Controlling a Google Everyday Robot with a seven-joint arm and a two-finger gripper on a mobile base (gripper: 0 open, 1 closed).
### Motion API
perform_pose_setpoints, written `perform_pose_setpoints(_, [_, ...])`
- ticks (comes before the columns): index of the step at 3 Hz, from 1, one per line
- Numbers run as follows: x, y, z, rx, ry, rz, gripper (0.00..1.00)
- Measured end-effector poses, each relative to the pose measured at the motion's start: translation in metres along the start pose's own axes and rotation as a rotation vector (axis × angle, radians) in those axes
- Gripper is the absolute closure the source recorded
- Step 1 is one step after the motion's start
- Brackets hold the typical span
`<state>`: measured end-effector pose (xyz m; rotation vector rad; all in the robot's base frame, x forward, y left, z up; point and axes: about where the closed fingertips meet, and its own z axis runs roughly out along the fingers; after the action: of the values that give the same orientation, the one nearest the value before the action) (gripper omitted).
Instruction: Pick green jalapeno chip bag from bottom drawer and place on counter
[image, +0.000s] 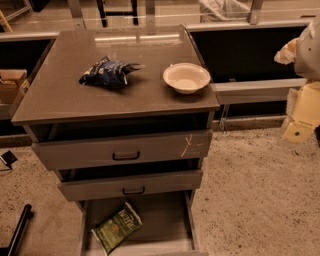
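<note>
The gripper hangs at the far right, out over the speckled floor and well apart from the cabinet, well above the height of the tabletop. It shows as a pale cream shape under a white part of the arm, cut off by the edge of my view, and I cannot tell whether it is open or closed; nothing seems to be in it. The green bag lies flat in the bottom drawer, which is pulled out towards me. The bag sits in the front left part of the grey floor, turned at a slant, its white lettering facing up and one corner close to the left wall. Above it, the middle drawer and the top drawer are each pulled out a little, the top one slightly further, and both have a black handle in the middle. A thin white mark crosses the right end of the top drawer's front. On the tabletop a dark blue and white bag lies crumpled left of centre, and a pale bowl stands upright near the right edge, apart from the blue bag. A brown box sits off to the left, beside the cabinet, and a black bar lies slanted across the floor at the lower left.
</note>
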<state>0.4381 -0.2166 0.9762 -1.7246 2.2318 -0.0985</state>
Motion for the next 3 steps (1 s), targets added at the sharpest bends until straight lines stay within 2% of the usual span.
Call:
perform_pose_setpoints(2, [-0.003,0.0,0.006,-0.011,-0.005,-0.013,0.0])
perform_pose_setpoints(3, [-0.01,0.009,0.03,-0.043,-0.017,-0.019,0.0])
